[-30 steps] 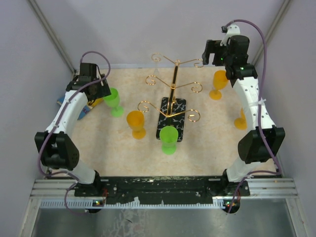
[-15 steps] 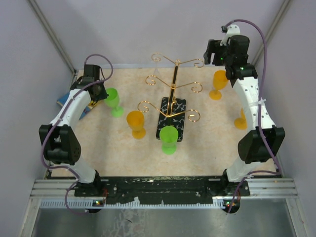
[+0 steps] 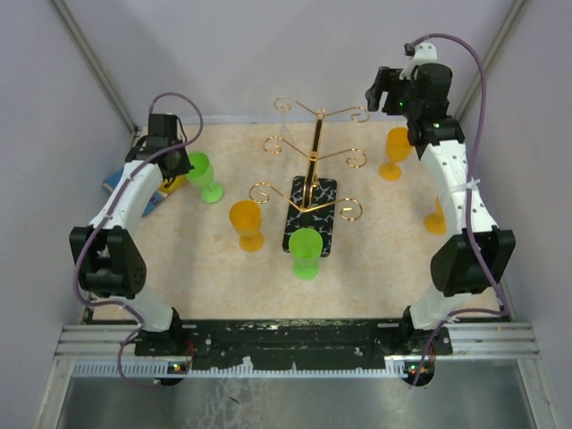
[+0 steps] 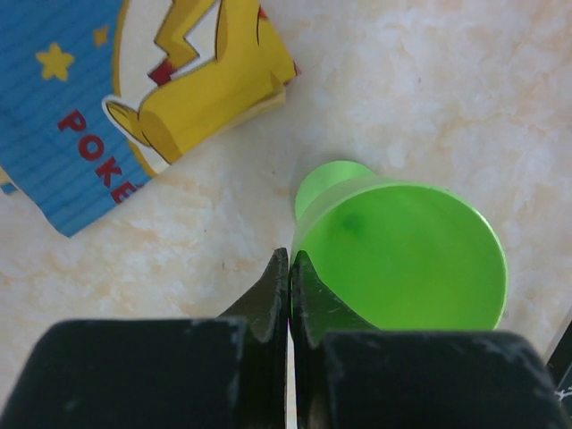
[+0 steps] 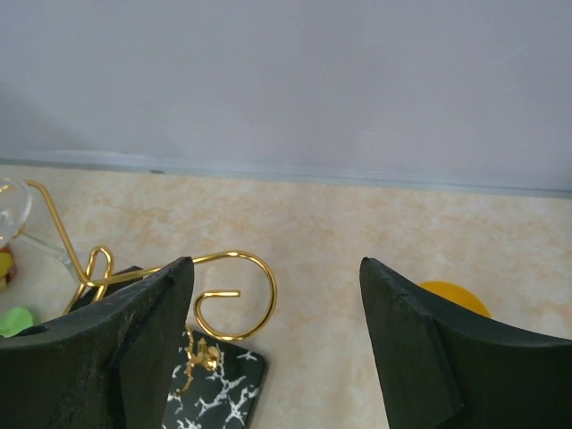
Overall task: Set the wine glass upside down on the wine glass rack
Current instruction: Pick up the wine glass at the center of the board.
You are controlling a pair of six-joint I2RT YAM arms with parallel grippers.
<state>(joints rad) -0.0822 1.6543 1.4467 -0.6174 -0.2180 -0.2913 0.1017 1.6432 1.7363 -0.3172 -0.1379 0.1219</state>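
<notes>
Left pincer (image 4: 290, 268): jaws closed tip to tip against the rim of the green wine glass (image 4: 402, 259); a pinch on its wall couldn't be made out.
Right pincer (image 5: 275, 268): jaws wide, nothing between them.
Glass: on the counter (image 3: 384, 241), mouth up, long axis roughly vertical, just right of the left pincer's tips.
Wine glass rack (image 3: 311, 170): well off to the left pincer's right; below-left of the right pincer.
Nearer arm: left.
Hidden: stem behind the bowl; blue card (image 4: 80, 98) cut off.

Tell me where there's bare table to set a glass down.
Two bare patches near the front edge: one between the front green glass and the right arm, one between the left arm and the orange glass beside the rack. Crowded around the rack's base, where those glasses stand close.
</notes>
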